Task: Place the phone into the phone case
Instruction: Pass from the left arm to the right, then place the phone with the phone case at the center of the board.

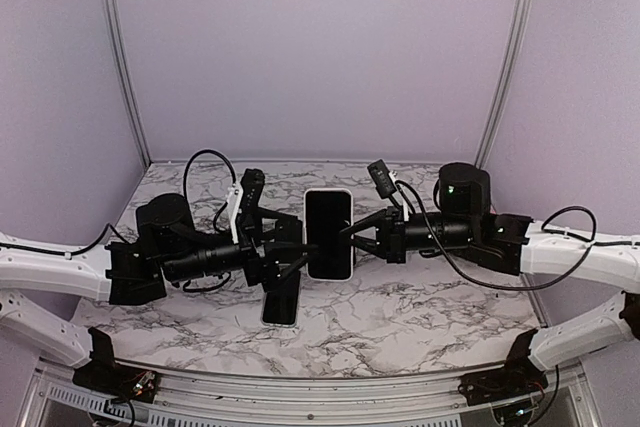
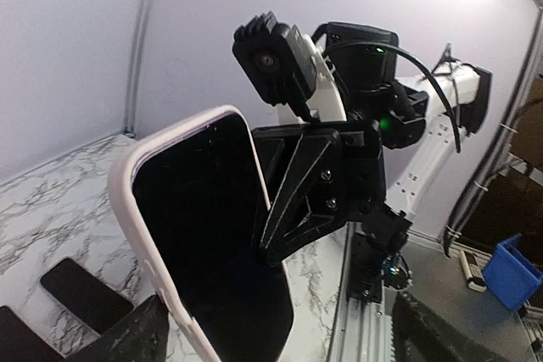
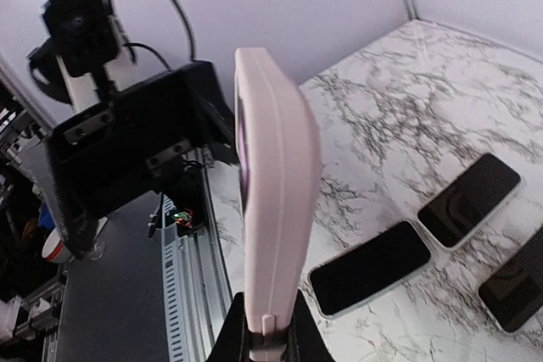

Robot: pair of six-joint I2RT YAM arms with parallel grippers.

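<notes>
Phone (image 2: 204,239) is judged to be in the case (image 2: 125,209) already: a dark face fills the pale rim. Whether every corner is seated cannot be told. The pair is held off the counter (image 1: 420,317), upright with a short edge down, between the two arms. The right gripper (image 1: 352,236) is closed on one long edge of the case, fingers pinched over the rim. The left gripper (image 1: 297,250) is spread wide with nothing held, close beside the opposite edge. A spare phone (image 1: 282,297) lies flat below the left gripper, and more are seen on the counter in the right wrist view. Step in hand is judged to be final seating and checking. The right grip should be kept firm and unmoved, since it is the only support. The left gripper should be closed across face and back near an unsupported corner, and one corner should be pressed at a time. Force should be applied square to the face, so the case is not levered out of the right fingers. Pressure on the glass centre should be avoided, and the rim should be worked instead. The case should be kept low over bare counter, away from the spare phone, in case it slips.
</notes>
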